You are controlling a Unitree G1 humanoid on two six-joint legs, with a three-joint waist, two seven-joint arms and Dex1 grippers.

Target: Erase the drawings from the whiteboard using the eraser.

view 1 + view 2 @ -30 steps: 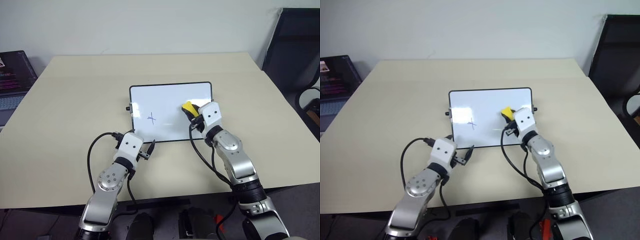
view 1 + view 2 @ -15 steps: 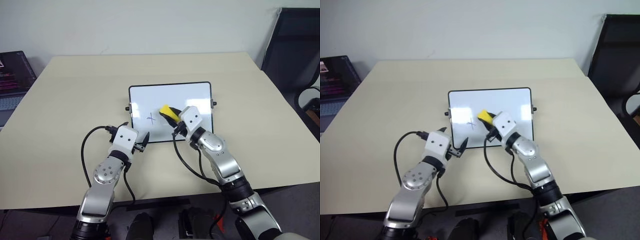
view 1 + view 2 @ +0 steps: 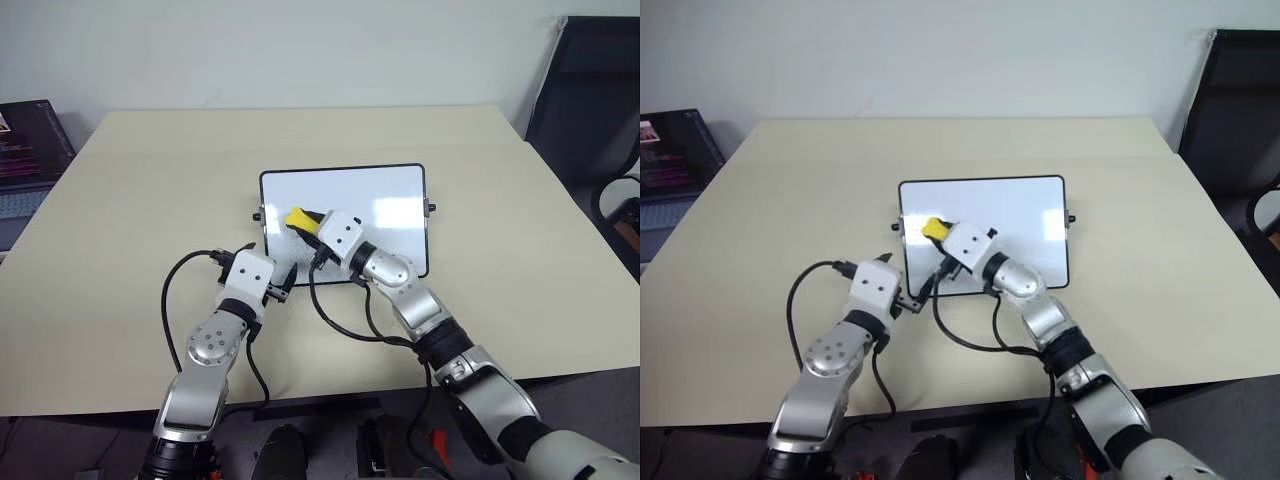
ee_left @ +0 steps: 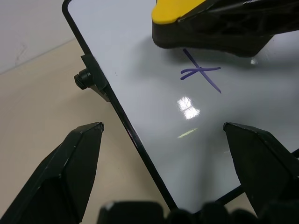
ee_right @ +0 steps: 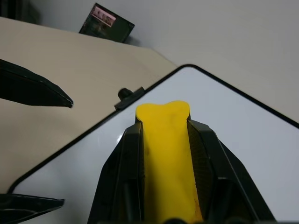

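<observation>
Eraser poised over the last cross

Right gripper (image 3: 305, 222) pinches the yellow eraser (image 3: 298, 218) near the whiteboard's (image 3: 390, 200) left edge; left gripper (image 4: 163, 140), spread, straddles its near-left corner. A raised eraser could miss the cross (image 4: 200, 74).

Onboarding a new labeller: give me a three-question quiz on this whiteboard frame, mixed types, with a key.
1. True or false: the right tool is shut on the eraser.
2. Multiple choice: the x-like cross seen in the left wrist view is A) on the table beside the board, B) on the whiteboard next to the eraser, C) on the board's frame.
3. Short answer: how does the left tool stand relative to the whiteboard's edge?

Key:
1. True
2. B
3. Open, one finger over the table and one over the board, straddling the black frame.
</observation>
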